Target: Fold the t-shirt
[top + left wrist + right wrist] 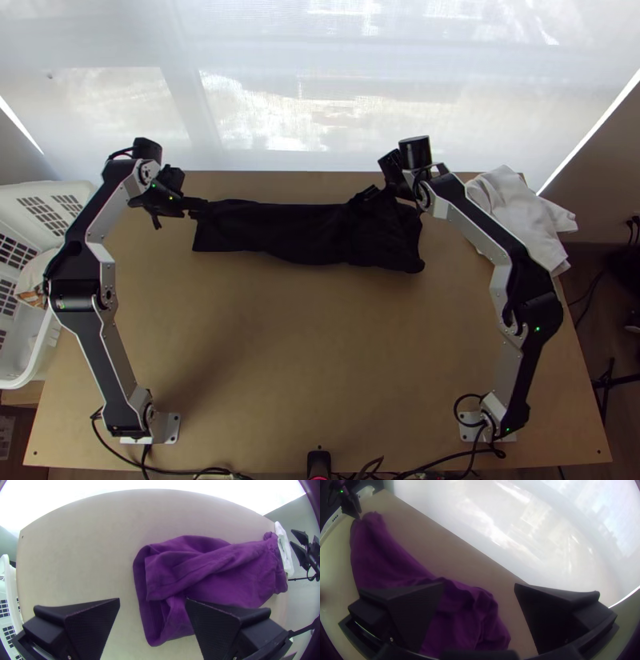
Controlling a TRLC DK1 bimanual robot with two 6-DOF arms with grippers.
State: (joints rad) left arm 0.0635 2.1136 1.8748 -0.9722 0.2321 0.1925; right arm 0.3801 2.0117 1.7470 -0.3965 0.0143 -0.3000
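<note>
In the top view, the t-shirt [296, 232] is a dark, narrow strip across the far part of the table; it looks purple in the left wrist view [213, 570] and right wrist view [463, 613]. It lies folded in layers, with a loose diagonal fold and a rumpled right end. My left gripper [197, 206] is at the strip's left end, its fingers wide apart [152, 598], one overlapping the cloth in its wrist view. At the far edge of the right part is my right gripper [373, 194], also open [479, 583], with cloth visible between its fingers.
A white cloth [520, 212] lies bunched at the table's far right corner. The white basket [40, 192] stands beyond the left edge, with things inside. Cables run along the near edge, by a small black device [318, 462]. A bright window covering borders the far edge.
</note>
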